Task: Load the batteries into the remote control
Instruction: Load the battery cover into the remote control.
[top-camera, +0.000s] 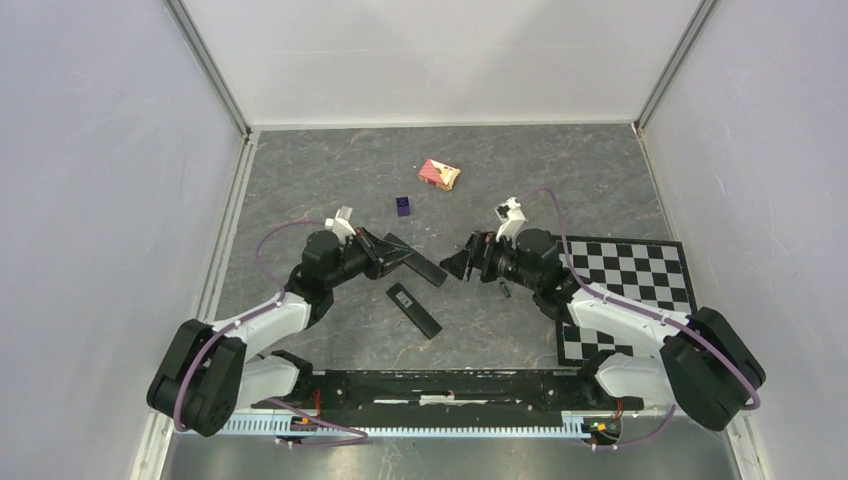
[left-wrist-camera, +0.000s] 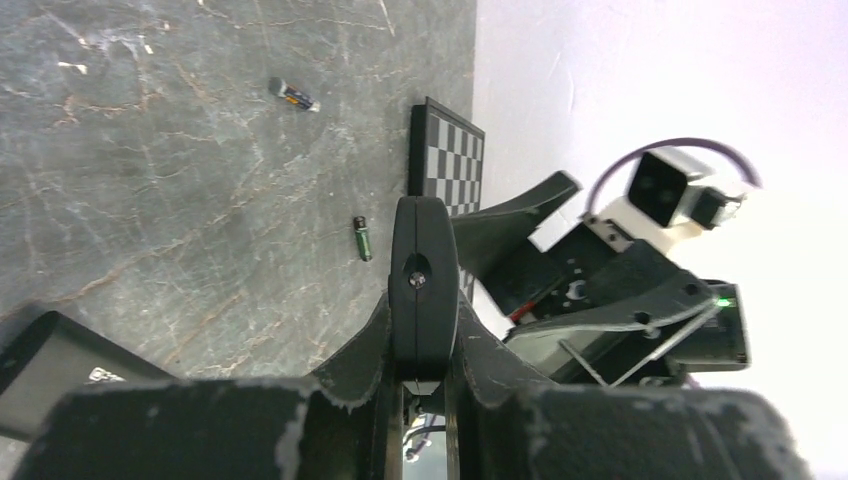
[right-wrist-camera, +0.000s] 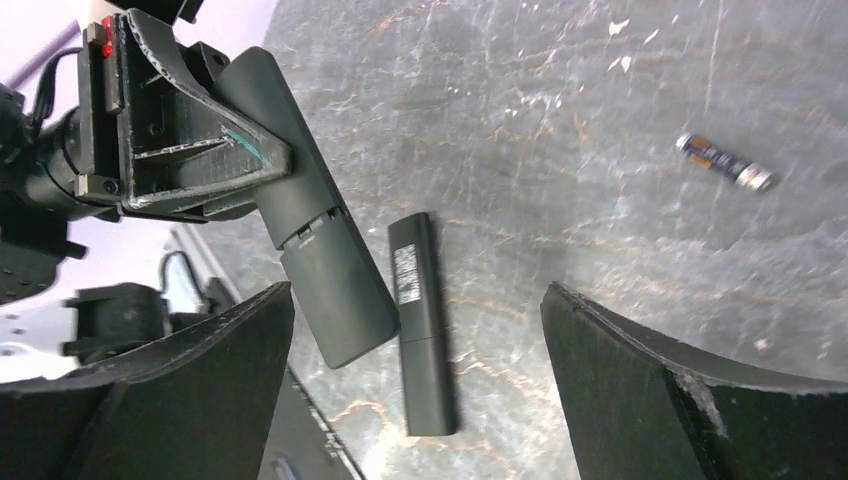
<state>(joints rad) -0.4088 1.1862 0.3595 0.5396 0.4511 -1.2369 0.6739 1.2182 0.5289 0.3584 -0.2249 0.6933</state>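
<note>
The remote control (top-camera: 413, 310), a slim black bar with a pale label near one end, lies flat on the table; it also shows in the right wrist view (right-wrist-camera: 422, 330). My left gripper (top-camera: 378, 252) is shut on a second, wider black bar (top-camera: 420, 264), held edge-on above the table (left-wrist-camera: 424, 275) and pointing at the right gripper. My right gripper (top-camera: 462, 262) stands wide open and empty, hovering off the end of the held bar. A dark green battery (left-wrist-camera: 362, 238) lies loose beside the right arm (top-camera: 505, 290). A bluish battery with an orange band (right-wrist-camera: 725, 163) lies farther off (left-wrist-camera: 293, 95).
A small purple cube (top-camera: 403, 206) and a red-and-white box (top-camera: 439, 174) sit toward the back. A checkerboard mat (top-camera: 640, 270) covers the right side under the right arm. White walls enclose the table on three sides.
</note>
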